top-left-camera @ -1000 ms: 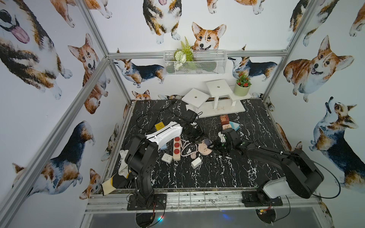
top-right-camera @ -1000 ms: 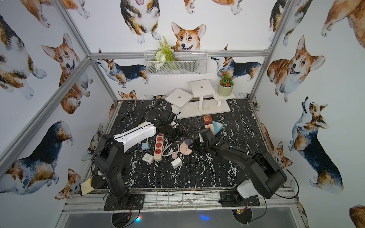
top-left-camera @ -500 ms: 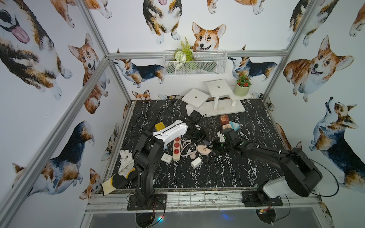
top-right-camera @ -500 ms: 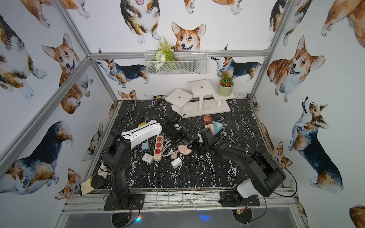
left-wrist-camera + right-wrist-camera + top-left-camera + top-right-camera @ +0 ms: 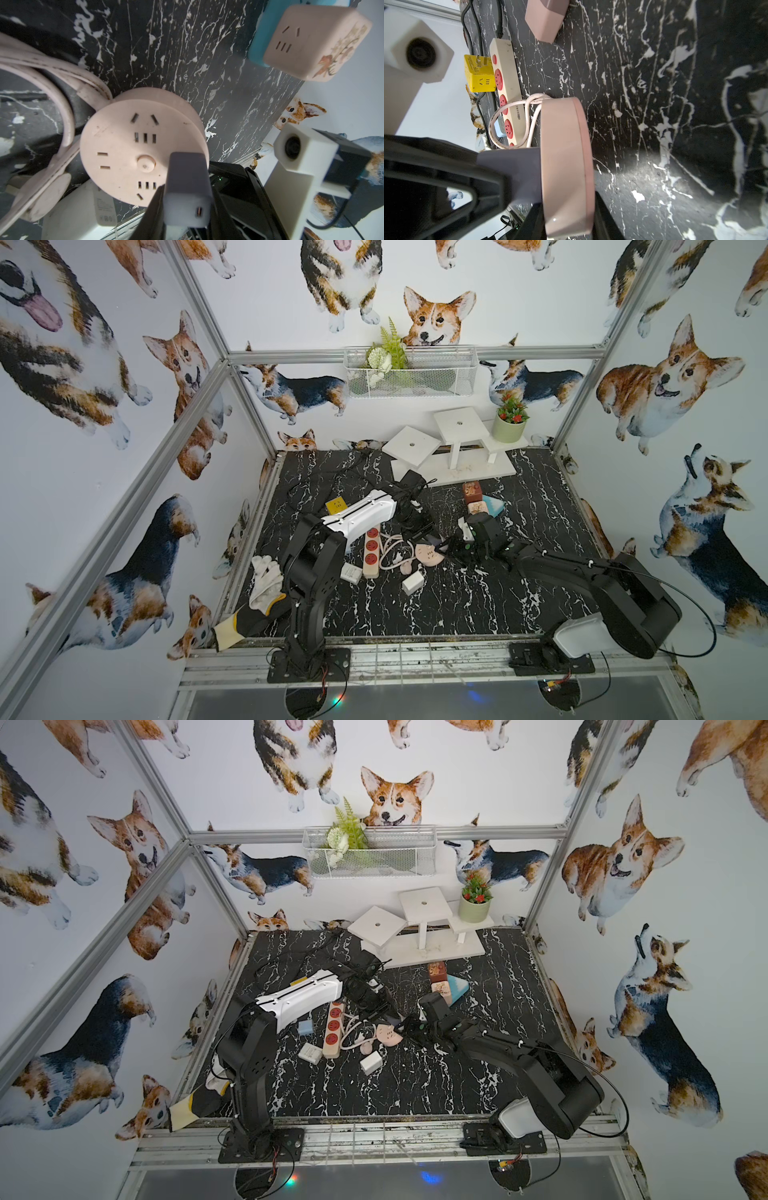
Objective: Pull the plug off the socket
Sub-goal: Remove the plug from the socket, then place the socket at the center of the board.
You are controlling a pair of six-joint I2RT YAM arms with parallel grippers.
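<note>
Plug (image 5: 188, 187): grey block seated in round pink socket (image 5: 128, 145), lower centre of left wrist frame.
Left gripper (image 5: 188, 195): clamped on plug.
Right gripper (image 5: 569, 226): pinching socket rim.

Grey plug (image 5: 512, 166) in pink socket (image 5: 566, 166)

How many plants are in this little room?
2. A fern sits in the hanging wire basket; a red-flowered pot plant stands below it, beside the white stool. None looks hidden.

We see white corgi-print walls (image 5: 478, 269), aluminium frame posts (image 5: 201, 310), a black marbled floor (image 5: 457, 605), and far back a wire basket (image 5: 415, 377), white stands (image 5: 459, 425) and a potted plant (image 5: 509, 427).
</note>
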